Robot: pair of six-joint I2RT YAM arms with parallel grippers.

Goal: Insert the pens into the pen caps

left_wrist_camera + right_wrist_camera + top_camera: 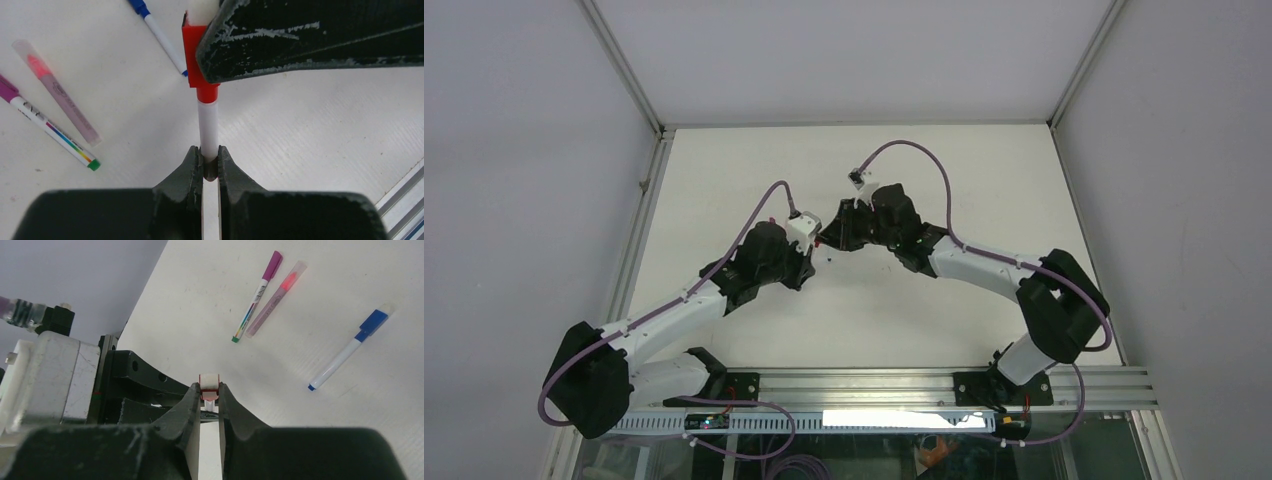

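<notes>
Left pincer clamped on the white pen, right pincer pinching the red cap. Tip's in the mouth, fully seated! Three pens at left look capped already.

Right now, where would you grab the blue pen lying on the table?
Probably the white barrel of the blue pen, near its middle, coming straight down from above and closing across its width. It lies flat on the table with bare space on both sides, and the barrel is slim and straight, unlike the blockier blue cap.
</notes>
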